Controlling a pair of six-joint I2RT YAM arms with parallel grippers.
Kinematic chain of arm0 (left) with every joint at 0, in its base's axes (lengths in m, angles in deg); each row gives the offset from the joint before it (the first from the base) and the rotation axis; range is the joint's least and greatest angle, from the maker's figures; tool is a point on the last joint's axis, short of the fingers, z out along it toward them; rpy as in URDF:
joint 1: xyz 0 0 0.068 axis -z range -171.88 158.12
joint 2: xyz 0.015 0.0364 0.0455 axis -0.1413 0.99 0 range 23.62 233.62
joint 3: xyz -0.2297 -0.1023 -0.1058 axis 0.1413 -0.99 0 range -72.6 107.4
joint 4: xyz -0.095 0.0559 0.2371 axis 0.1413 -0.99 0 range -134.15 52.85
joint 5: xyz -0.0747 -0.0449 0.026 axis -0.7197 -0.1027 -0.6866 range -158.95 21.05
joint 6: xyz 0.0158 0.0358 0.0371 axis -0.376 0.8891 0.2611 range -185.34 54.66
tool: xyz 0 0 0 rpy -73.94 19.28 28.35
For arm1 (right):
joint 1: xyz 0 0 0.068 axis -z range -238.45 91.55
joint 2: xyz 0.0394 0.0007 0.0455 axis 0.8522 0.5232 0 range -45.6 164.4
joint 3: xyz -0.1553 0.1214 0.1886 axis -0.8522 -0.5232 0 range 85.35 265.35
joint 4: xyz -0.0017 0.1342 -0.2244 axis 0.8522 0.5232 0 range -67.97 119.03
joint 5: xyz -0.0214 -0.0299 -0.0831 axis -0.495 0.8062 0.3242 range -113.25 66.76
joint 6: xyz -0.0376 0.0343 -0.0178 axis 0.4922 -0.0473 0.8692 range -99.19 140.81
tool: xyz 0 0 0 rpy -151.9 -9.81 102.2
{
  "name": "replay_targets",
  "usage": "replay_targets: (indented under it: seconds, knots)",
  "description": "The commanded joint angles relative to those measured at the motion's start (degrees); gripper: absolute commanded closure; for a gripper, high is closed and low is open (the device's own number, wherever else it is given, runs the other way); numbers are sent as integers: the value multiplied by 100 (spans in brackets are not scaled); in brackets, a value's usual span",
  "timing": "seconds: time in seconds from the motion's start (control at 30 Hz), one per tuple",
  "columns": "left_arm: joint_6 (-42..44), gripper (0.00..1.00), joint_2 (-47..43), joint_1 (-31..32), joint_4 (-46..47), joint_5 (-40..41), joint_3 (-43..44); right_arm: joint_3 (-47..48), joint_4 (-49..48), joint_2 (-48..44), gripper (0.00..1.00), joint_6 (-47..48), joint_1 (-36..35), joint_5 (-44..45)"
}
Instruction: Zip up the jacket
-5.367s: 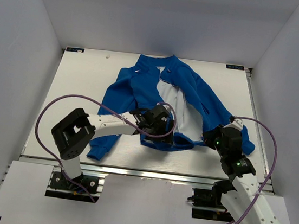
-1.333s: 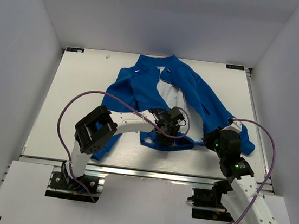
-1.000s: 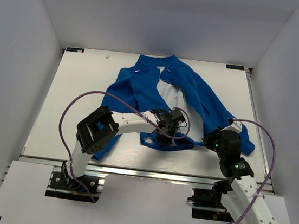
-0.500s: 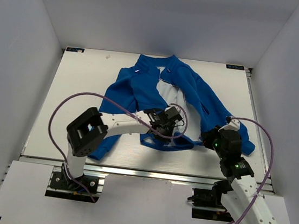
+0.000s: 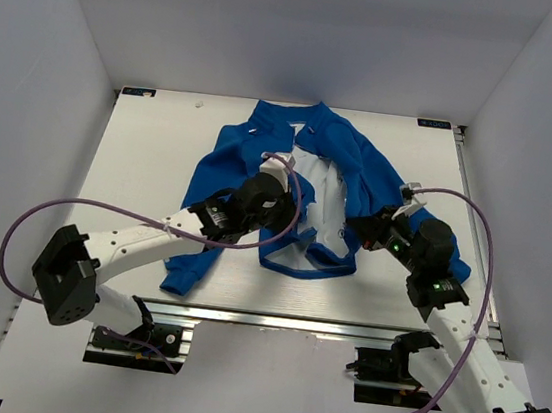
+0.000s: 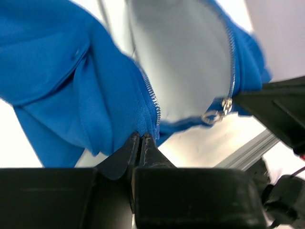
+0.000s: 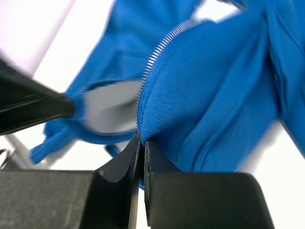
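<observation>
The royal-blue jacket (image 5: 236,161) lies on the table with its front open and the white lining (image 5: 320,194) showing. My left gripper (image 5: 287,200) is shut on the jacket's left front edge, right beside the zipper teeth (image 6: 151,98). In the left wrist view the fingertips (image 6: 140,137) pinch the blue fleece, and the metal zipper slider (image 6: 217,112) hangs on the opposite edge near the hem. My right gripper (image 5: 356,233) is shut on the right front edge; its tips (image 7: 142,139) clamp a fold of fleece below the zipper teeth (image 7: 155,52).
The white table (image 5: 153,141) runs to a metal rail (image 5: 272,319) at the near edge. Grey walls enclose the left, right and back. Purple cables (image 5: 104,211) loop from both arms. A blue sleeve (image 5: 188,266) reaches toward the near edge.
My left gripper has closed on the left front edge and moved up. The right gripper has moved left and inward with the right edge. Less white lining shows.
</observation>
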Motion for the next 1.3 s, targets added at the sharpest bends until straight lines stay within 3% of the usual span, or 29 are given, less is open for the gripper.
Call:
replay_targets:
  seconds: [0.0, 0.17, 0.43, 0.77, 1.27]
  knots:
    - [36, 100, -430, -43, 1049, 164, -265, 329, -1209, 85, 100, 182, -28, -1105]
    - [186, 100, -589, -61, 1727, 60, -275, 514, -1614, 366, 100, 235, -177, -1458]
    - [63, 100, -800, -61, 2149, 24, -362, 663, -2028, 630, 100, 155, -467, -1318]
    - [-25, 100, -879, -61, 2316, -107, -503, 637, -2503, 779, 100, -310, -643, -677]
    - [-236, 100, -765, -52, 2545, -266, -573, 690, -3144, 1078, 100, -794, -678, -553]
